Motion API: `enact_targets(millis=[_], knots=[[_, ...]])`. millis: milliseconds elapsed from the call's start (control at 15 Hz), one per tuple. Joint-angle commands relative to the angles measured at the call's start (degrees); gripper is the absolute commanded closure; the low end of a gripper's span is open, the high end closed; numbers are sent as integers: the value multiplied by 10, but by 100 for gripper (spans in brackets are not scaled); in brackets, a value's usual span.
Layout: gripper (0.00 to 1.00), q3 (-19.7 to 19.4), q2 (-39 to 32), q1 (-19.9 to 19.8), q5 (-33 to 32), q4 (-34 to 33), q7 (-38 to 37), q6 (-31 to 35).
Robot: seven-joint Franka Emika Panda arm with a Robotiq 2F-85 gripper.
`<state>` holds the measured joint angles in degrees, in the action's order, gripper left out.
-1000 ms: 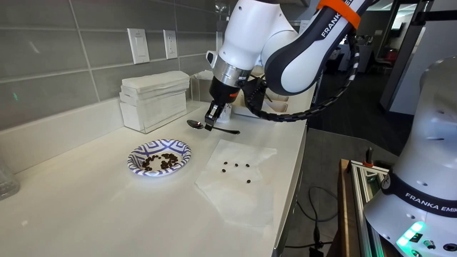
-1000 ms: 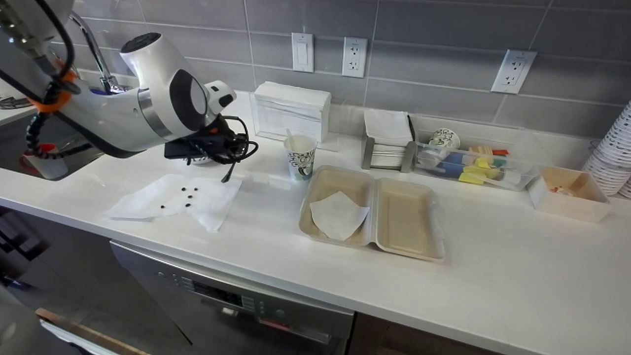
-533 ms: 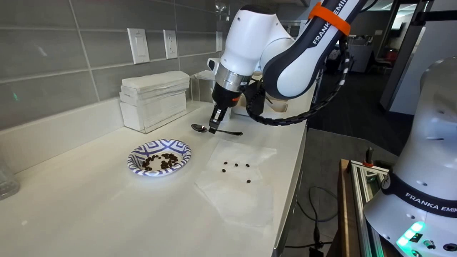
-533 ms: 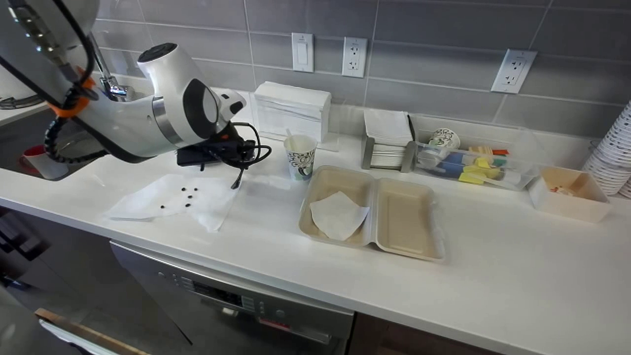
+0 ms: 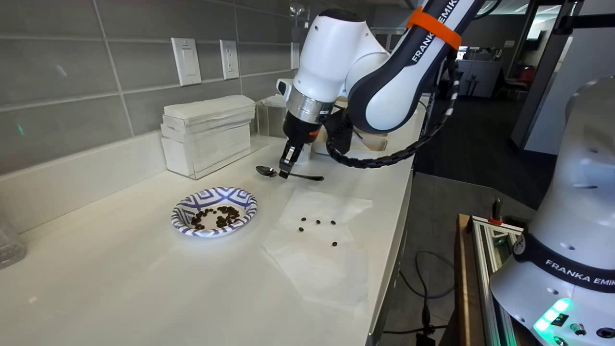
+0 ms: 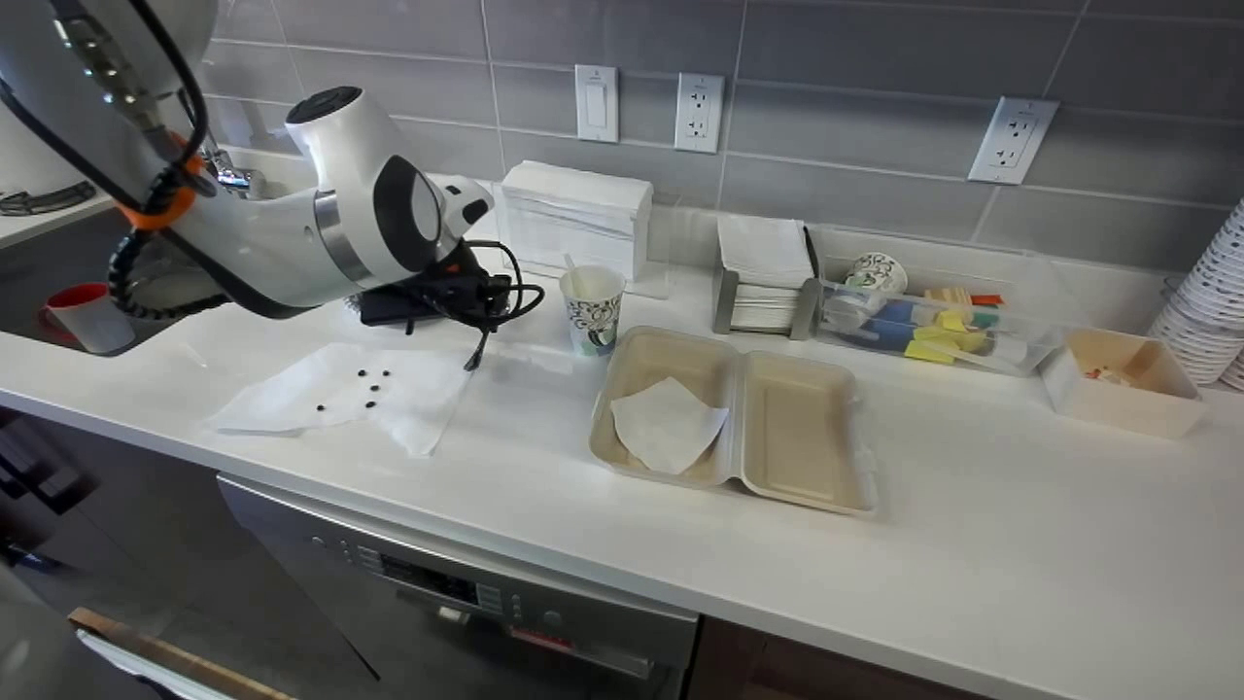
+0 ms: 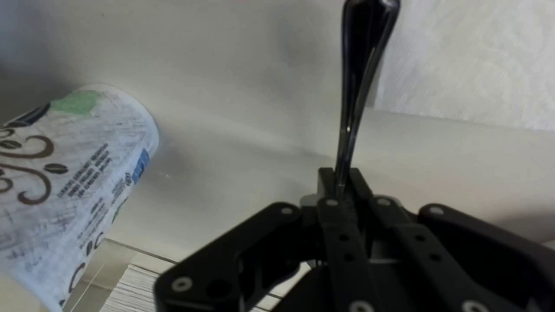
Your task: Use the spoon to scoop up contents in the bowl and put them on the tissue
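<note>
An office kitchen. The counter [image 6: 1020, 544] has a faucet [image 6: 231, 177], a sink [image 6: 44, 267] just behind its front edge, a dishwasher [image 6: 486, 593] below that edge, and paper towels [image 6: 578, 219], napkins [image 6: 763, 277] and stacked cups [image 6: 1210, 301] near its back edge, by a tiled wall [image 6: 855, 58].

Bare counter [image 5: 144, 288] surrounds the bowl [image 5: 218, 194], with an open lane between bowl and tissue [image 5: 322, 269]. The napkin stack [image 5: 211, 137] blocks the way to the wall [image 5: 62, 81]. The paper cup [image 7: 76, 186] stands near the jaws, crowding one side, and the held spoon [image 7: 353, 78] juts out both ways.
</note>
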<state>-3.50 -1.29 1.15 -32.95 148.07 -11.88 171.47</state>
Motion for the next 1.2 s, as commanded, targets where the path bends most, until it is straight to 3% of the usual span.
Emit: enact_targets(millis=[0, 133, 400, 733, 800, 933, 1133], knots=[[98, -14, -35, -12, -10, -30, 7, 10], [98, -13, -51, -18, 20, -36, 33, 18], [98, 14, -79, -29, 137, -33, 133, 34], [98, 24, -78, -34, 205, -41, 193, 33], [67, 28, -76, -36, 218, -42, 200, 32], [61, 45, -62, -48, 244, -39, 217, 23], [37, 59, -29, -57, 266, -28, 238, 19]])
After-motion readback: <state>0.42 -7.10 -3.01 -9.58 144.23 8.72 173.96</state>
